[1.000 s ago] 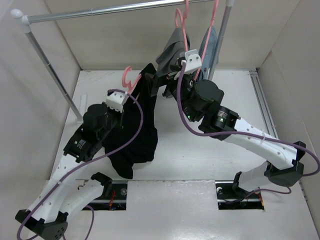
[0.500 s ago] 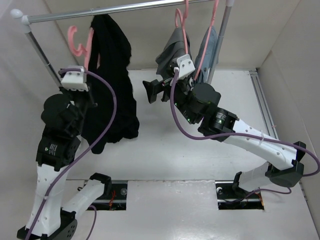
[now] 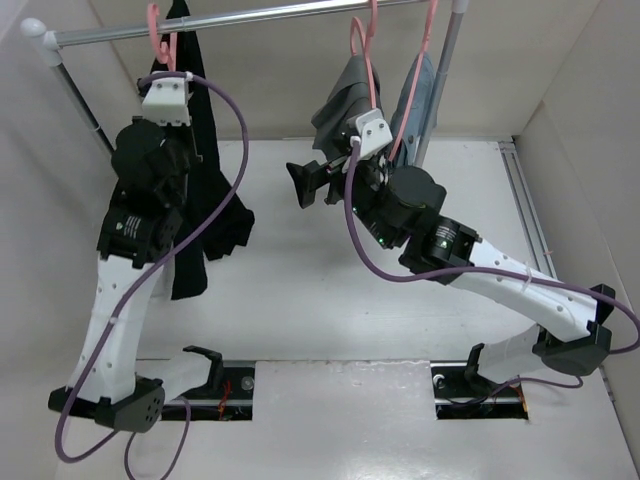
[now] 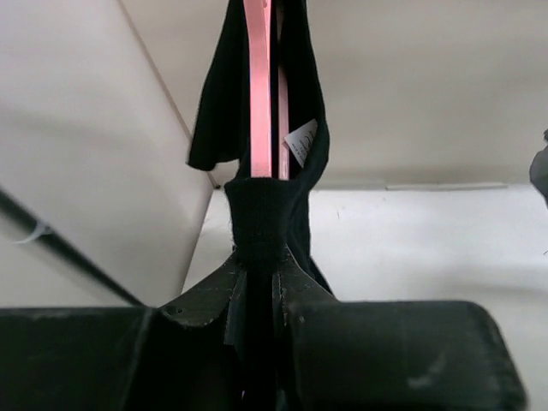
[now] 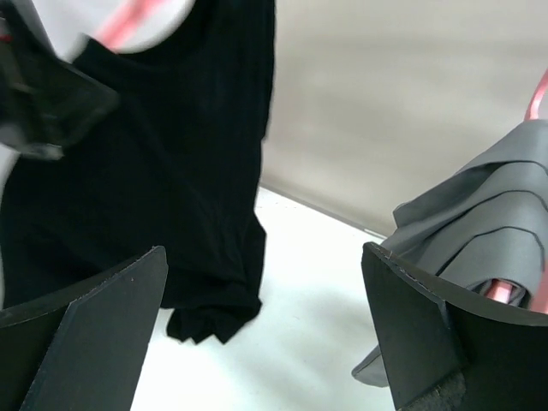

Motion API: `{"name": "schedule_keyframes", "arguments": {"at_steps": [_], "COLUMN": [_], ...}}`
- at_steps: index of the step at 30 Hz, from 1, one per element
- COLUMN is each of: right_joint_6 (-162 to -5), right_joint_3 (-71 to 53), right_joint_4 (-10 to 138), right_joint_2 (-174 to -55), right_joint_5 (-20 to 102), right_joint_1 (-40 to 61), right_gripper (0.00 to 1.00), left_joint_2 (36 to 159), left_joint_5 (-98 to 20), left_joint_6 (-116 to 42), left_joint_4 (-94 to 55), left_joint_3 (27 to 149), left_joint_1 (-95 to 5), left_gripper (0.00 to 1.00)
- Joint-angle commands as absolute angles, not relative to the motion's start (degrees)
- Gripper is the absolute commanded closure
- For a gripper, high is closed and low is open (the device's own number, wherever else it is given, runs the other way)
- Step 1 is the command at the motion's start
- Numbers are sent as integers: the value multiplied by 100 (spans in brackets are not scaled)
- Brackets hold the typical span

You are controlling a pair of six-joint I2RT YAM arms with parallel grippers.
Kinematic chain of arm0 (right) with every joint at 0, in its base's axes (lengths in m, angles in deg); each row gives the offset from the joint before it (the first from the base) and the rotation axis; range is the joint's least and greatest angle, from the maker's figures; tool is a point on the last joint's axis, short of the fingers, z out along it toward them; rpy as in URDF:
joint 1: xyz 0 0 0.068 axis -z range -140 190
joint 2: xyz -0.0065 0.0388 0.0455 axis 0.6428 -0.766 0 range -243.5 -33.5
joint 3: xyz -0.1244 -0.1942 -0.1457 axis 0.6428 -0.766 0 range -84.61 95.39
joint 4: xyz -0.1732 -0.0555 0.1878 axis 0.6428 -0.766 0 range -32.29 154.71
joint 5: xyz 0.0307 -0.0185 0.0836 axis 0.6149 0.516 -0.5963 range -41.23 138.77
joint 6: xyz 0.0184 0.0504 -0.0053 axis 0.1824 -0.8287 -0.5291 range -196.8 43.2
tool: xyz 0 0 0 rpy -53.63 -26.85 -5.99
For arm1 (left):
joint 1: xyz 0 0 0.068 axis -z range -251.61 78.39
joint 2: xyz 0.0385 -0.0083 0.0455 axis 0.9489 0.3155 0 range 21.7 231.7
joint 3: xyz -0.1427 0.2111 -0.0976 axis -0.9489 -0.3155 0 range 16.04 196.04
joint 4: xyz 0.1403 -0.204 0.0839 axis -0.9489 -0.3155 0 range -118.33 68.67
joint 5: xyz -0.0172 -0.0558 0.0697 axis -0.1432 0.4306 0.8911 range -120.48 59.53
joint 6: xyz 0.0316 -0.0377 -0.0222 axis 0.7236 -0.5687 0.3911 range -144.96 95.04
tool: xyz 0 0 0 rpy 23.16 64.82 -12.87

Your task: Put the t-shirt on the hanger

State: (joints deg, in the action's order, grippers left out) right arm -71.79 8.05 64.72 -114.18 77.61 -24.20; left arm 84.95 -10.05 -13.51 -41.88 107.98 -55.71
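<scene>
The black t-shirt [image 3: 208, 215] hangs on the pink hanger [image 3: 155, 28], whose hook is up at the silver rail [image 3: 250, 16] at the top left. My left gripper [image 3: 180, 130] is raised there and shut on the shirt's collar and the hanger. In the left wrist view the pink hanger [image 4: 257, 86] runs up between the collar folds of the t-shirt [image 4: 261, 223], pinched between my fingers [image 4: 205, 295]. My right gripper [image 3: 305, 182] is open and empty at mid-table. In the right wrist view the t-shirt [image 5: 163, 171] hangs to the left of the open fingers [image 5: 411, 317].
A grey garment [image 3: 345, 95] and a blue-grey garment [image 3: 422, 95] hang on pink hangers at the rail's right end; the grey one [image 5: 479, 223] is close to my right gripper. The rail's slanted leg [image 3: 110, 160] stands by the left arm. White walls enclose the table.
My left arm has lifted the shirt and hanger up to the rail at the top left. My right gripper stayed at mid-table, open.
</scene>
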Motion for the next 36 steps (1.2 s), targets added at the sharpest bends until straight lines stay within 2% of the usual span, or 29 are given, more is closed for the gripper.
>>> {"name": "schedule_keyframes", "arguments": {"at_steps": [1, 8, 29, 34, 36], "right_joint_6": [-7074, -7074, -7074, -7074, -7074], "right_joint_3": [750, 636, 407, 355, 355], "right_joint_4": [6655, 6655, 6594, 6541, 6541], "right_joint_2": [-11085, -11031, -10856, -10803, -10803], "right_joint_5": [7759, 7760, 7707, 7654, 7654], "right_joint_1": [-2433, -2433, -2433, -2433, -2433], "right_gripper": [1, 1, 1, 1, 1], "left_joint_2": [8524, 8763, 8657, 8604, 8552], "left_joint_5": [-938, -1569, -1958, -2080, -2142], "left_joint_6": [-1651, -2117, -2127, -2013, -1951], "left_joint_4": [-3512, -3320, -3082, -3187, -3266], "left_joint_3": [11166, 11421, 10174, 10225, 10226], "left_joint_1": [-5692, -6615, -6906, -6906, -6906], "left_gripper": [100, 100, 100, 100, 96]}}
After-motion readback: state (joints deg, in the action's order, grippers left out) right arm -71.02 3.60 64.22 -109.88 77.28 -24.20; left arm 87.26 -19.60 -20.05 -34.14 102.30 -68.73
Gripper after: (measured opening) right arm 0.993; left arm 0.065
